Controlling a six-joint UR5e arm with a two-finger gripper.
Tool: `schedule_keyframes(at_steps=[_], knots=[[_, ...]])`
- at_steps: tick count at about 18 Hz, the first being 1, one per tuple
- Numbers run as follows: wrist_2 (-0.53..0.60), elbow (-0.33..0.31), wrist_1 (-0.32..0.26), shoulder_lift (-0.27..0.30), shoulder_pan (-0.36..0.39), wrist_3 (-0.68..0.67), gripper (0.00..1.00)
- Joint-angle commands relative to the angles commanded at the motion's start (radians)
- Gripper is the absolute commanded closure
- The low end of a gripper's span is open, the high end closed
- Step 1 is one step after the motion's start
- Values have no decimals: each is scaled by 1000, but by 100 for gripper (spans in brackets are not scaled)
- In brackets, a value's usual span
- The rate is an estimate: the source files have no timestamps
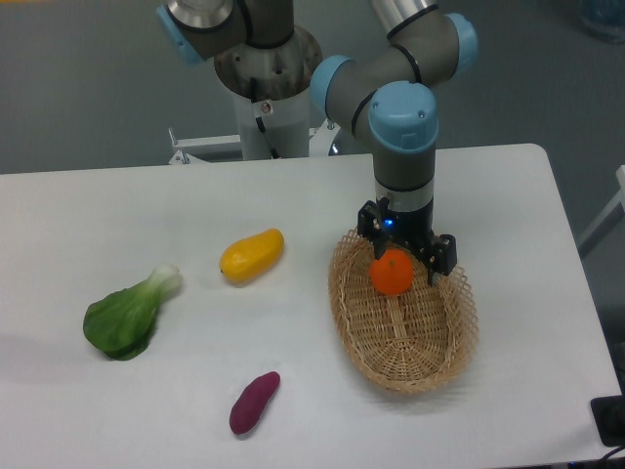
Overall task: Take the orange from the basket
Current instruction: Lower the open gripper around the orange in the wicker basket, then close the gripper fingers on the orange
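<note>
A white tabletop (293,391) with rounded corners fills most of the view, lit evenly with only soft shadows. Behind it lies a plain grey floor (88,88) (matte, no visible pattern). A white metal frame (200,147) shows just past the far edge of the tabletop. At the lower right corner sits a dark object (610,420), cut off by the picture's edge.
</note>
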Motion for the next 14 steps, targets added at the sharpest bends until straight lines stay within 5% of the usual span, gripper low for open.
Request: schedule_keyframes(at_steps=[14], knots=[[6,-61,9,-46,5,-282,0]])
